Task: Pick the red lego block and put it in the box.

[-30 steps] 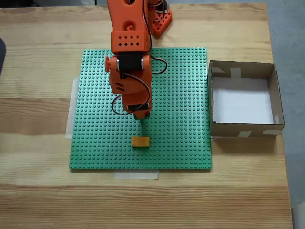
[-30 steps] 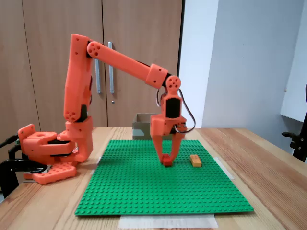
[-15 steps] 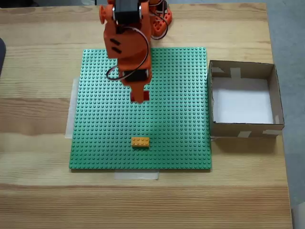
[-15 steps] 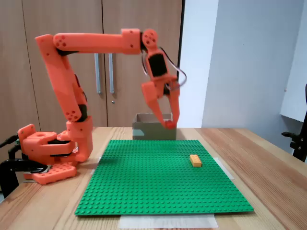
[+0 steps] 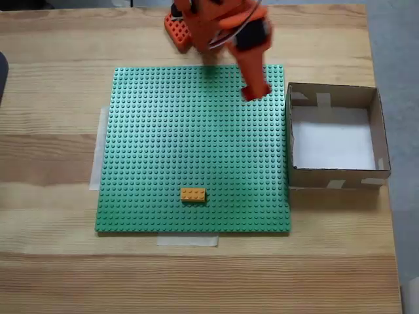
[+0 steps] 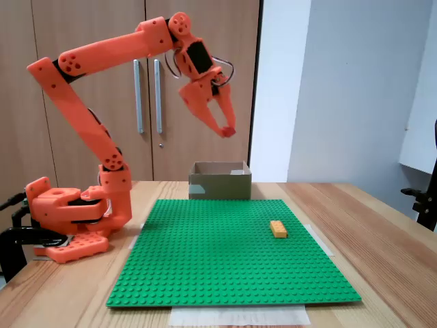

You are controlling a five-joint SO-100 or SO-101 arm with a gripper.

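Top-down fixed view: green baseplate (image 5: 193, 147) on the table (image 5: 52, 275), a yellow brick (image 5: 192, 194) near its 6 o'clock edge. At the plate's 1 o'clock corner, the gripper (image 5: 252, 93) is raised, its fingers pinching the red block (image 5: 249, 95). Box (image 5: 335, 178) at 3 o'clock, touching the plate. Side fixed view: gripper (image 6: 227, 130) high above the box (image 6: 218, 186).

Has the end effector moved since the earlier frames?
Yes. The end effector rose off the green baseplate and swung toward the box, away from the yellow brick.
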